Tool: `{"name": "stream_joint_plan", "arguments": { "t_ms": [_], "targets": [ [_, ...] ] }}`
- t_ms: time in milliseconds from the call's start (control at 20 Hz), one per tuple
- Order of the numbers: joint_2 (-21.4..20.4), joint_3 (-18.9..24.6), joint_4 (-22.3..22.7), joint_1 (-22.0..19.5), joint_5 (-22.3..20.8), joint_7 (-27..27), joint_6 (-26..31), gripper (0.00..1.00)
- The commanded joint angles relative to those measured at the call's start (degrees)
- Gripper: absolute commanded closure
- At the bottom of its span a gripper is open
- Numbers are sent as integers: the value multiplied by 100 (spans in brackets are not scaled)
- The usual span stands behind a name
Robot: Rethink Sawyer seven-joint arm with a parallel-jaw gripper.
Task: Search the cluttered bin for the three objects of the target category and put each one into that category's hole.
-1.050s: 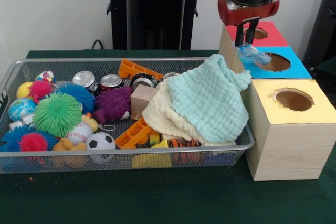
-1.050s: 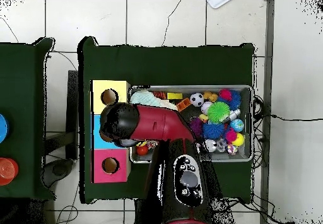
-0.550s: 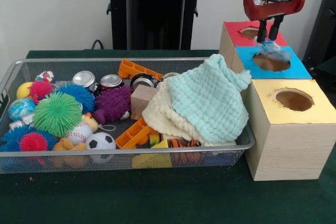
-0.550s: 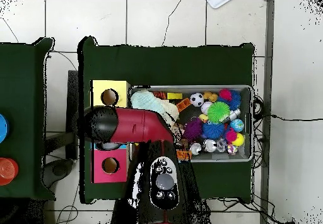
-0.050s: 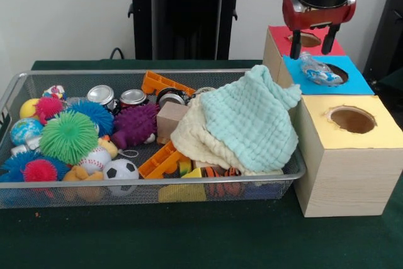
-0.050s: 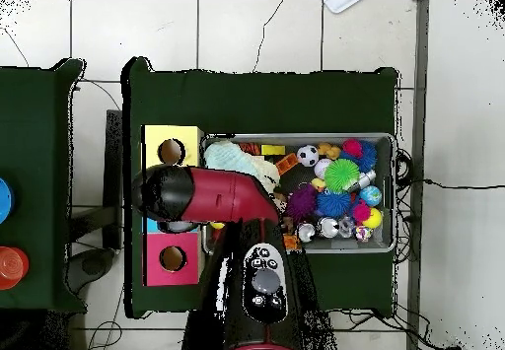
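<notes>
While tool (image 5: pixel 311 47) hangs open, clear plastic piece (image 5: pixel 318 71) rests at blue hole's edge (image 5: pixel 337 72)

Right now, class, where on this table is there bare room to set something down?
The green table is bare in front of the wire bin and boxes. The bin is crowded. The yellow box top offers only margins around its hole.

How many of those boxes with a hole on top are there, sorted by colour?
Red box: 1
Blue box: 1
Yellow box: 1
Total: 3
</notes>
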Motion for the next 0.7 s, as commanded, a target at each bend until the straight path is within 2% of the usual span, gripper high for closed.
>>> {"name": "stream_joint_plan", "arguments": {
  "t_ms": [50, 200, 350, 500, 700],
  "targets": [
    [78, -73, 141, -215, -82, 1021, -145, 0],
    [-169, -132, 178, -159, -69, 1024, 217, 0],
    [-504, -200, 241, -276, -148, 744, 644, 0],
    [-746, -263, 132, -560, -375, 241, 1076, 0],
    [-832, -71, 183, -923, -425, -136, 1104, 0]
  ]
}}
